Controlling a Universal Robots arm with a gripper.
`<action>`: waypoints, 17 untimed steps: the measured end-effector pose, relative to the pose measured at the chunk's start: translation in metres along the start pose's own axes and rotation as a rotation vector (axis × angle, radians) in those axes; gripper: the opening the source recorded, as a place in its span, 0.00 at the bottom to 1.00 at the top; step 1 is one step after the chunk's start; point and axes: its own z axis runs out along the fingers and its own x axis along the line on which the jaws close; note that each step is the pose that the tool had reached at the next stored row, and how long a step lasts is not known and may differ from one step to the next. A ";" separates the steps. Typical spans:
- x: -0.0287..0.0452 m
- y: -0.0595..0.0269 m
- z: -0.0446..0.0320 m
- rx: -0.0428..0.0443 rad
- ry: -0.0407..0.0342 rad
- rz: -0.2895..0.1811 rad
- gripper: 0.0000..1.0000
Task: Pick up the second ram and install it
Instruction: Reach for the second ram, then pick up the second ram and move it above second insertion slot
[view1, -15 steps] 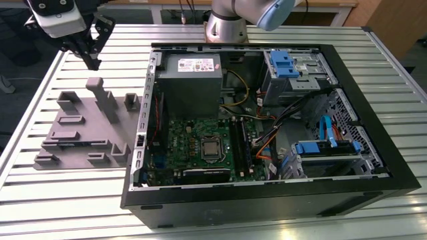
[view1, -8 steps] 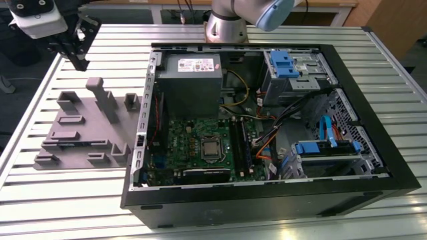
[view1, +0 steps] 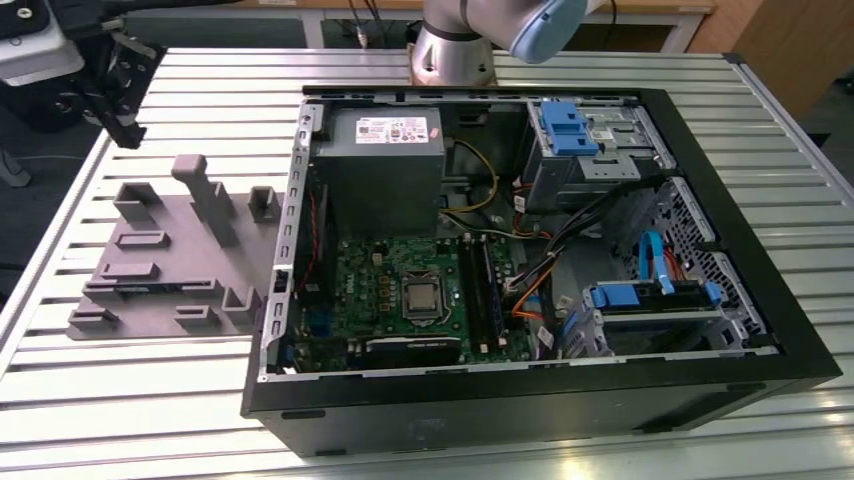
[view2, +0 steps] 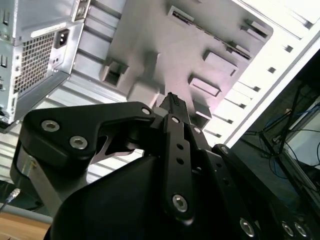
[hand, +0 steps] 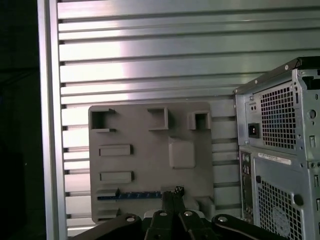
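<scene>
The second ram (hand: 129, 195) shows in the first wrist view as a thin dark strip with a bluish edge. It stands on edge in a slot of the grey fixture tray (hand: 150, 160), next to my fingertips in that picture. My gripper (hand: 173, 193) hangs well above the tray with its fingers together and nothing between them; the second wrist view also shows the gripper (view2: 172, 101) pressed shut. In the exterior view the gripper (view1: 123, 125) is at the far left, above the tray (view1: 167, 265). The long black memory slots (view1: 477, 290) lie on the green motherboard.
An open black computer case (view1: 534, 400) lies on the slatted metal table (view1: 134, 420), to the exterior view's right of the tray. Inside are a grey power-supply box (view1: 380, 160), cables and blue drive brackets (view1: 567, 125). The arm's base (view1: 451, 55) stands behind the case.
</scene>
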 end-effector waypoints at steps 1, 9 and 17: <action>0.0043 -0.0016 0.0004 -0.0002 -0.0002 0.000 0.11; 0.0344 -0.0121 0.0013 -0.0001 -0.0002 0.000 0.11; 0.0363 -0.0124 0.0012 -0.0001 -0.0002 0.000 0.11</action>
